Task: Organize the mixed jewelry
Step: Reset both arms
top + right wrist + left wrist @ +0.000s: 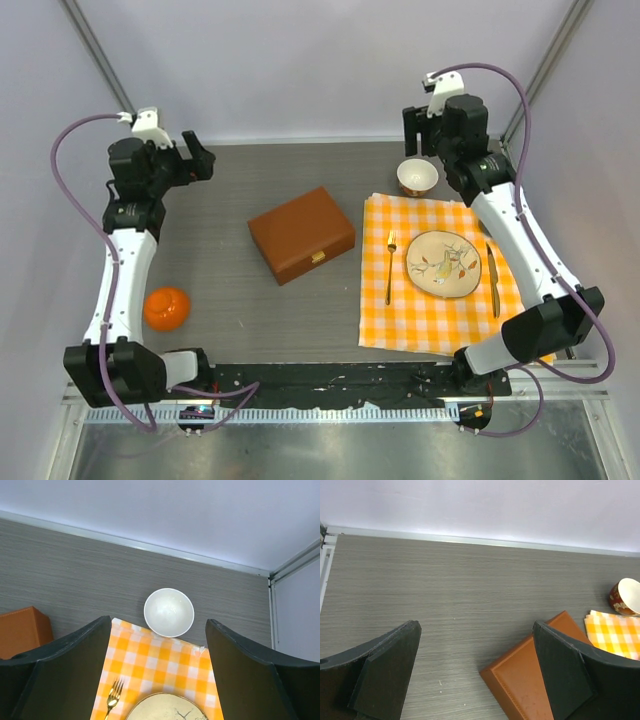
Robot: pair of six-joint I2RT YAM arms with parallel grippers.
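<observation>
Black fingers of the left gripper fill the lower corners of the left wrist view, set wide apart and holding nothing. The right gripper shows the same in its own view: jaws apart, nothing held between them.

Pose, top view: each arm rises from its base at the near edge and reaches away along its own side. The left arm bends at the wrist toward the centre, its gripper held above the far left of the grey table. The right arm stretches over the right side of an orange checked cloth, its gripper above the table's far edge, near a small bowl.

Top view only: an orange round pot beside the left arm, a knife just right of the plate, and a brass clasp on the near side of the brown box, whose lid is shut. The fork lies just left of the plate.

Left wrist view only: the bowl's red patterned outside, with a corner of the box between the fingers.

Right wrist view: the bowl's plain white inside, at the far edge of the cloth, with the fork's tines and the plate's rim below.

The jewelry cannot be made out in any view.
</observation>
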